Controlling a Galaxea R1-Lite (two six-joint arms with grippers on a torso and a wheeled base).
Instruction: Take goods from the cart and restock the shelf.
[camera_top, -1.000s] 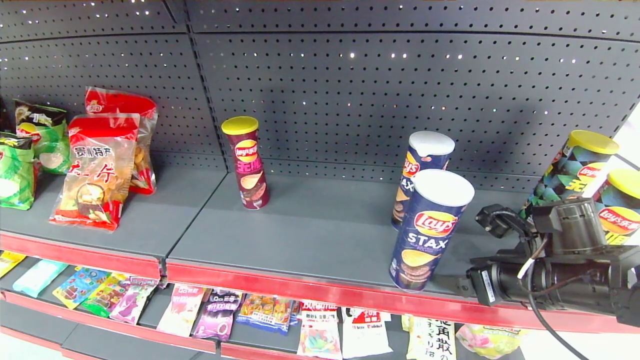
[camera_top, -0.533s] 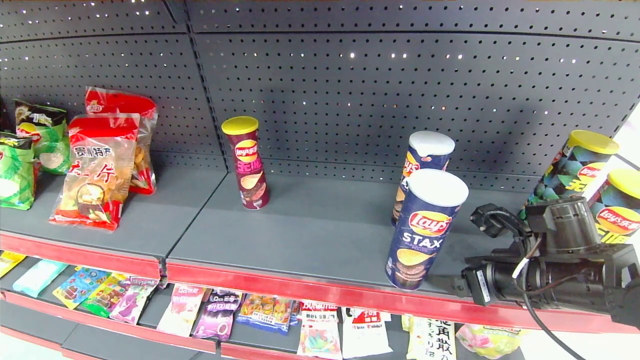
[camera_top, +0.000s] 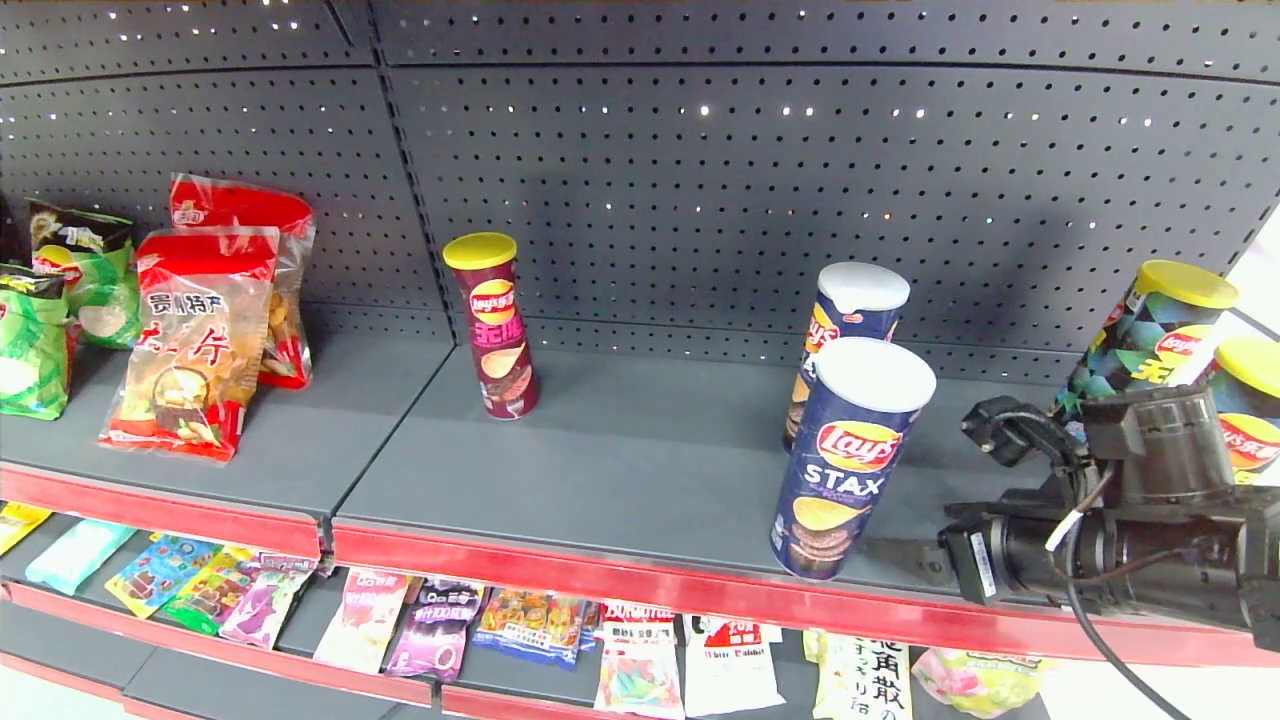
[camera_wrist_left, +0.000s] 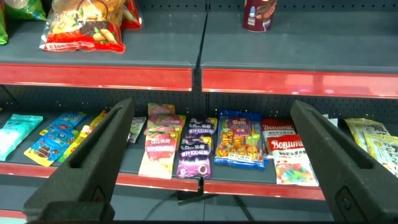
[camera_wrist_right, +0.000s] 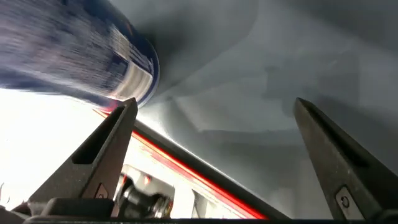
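Note:
A blue chip can (camera_top: 850, 460) with a white lid stands near the red front edge of the grey shelf (camera_top: 620, 470), and a second blue can (camera_top: 850, 320) is right behind it. My right gripper (camera_top: 895, 555) sits low to the right of the front can, open, with nothing between its fingers. In the right wrist view the can (camera_wrist_right: 81, 62) lies off to one side of the open right gripper (camera_wrist_right: 214, 106). My left gripper (camera_wrist_left: 211, 106) is open and faces the lower shelf of snack packets (camera_wrist_left: 193, 149).
A maroon can (camera_top: 492, 325) with a yellow lid stands mid-shelf. Red snack bags (camera_top: 190, 340) and green bags (camera_top: 40, 330) fill the left section. Yellow-lidded cans (camera_top: 1150, 330) stand at the far right. Bare shelf lies between the maroon and blue cans.
The front blue can shifted slightly left, then stayed put. My right gripper has since drawn back to the right, away from the can.

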